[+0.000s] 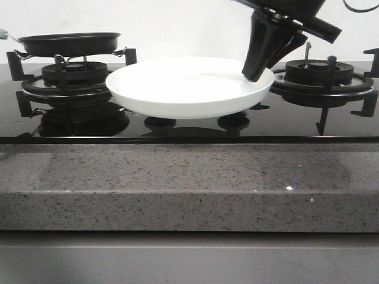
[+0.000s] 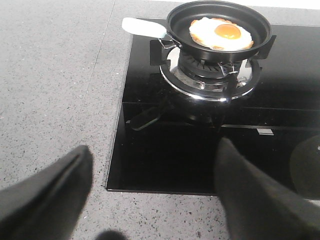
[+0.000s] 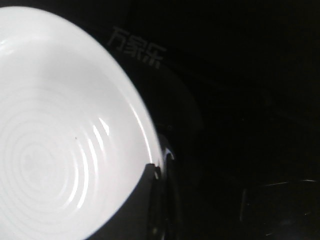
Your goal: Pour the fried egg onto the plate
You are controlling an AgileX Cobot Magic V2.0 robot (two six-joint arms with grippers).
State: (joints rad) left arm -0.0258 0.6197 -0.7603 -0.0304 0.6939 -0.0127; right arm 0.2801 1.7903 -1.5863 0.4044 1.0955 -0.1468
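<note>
The fried egg [image 2: 221, 32], white with an orange yolk, lies in a black frying pan [image 2: 175, 22] on the left burner. In the front view only the pan's side [image 1: 68, 42] shows and the egg is hidden. The white plate [image 1: 183, 86] is level at the middle of the stove, just above the glass. My right gripper [image 1: 256, 74] is shut on its right rim. In the right wrist view one finger [image 3: 135, 210] lies over the plate's rim [image 3: 75, 125]. My left gripper [image 2: 154, 147] is open and empty over the stove's front left corner, well short of the pan.
The pan's pale handle [image 2: 143, 27] points away from the plate, toward the counter on the left. The right burner grate [image 1: 320, 74] stands behind the right gripper. Two knobs [image 1: 160, 123] sit under the plate. A speckled grey counter [image 1: 177, 183] runs along the front.
</note>
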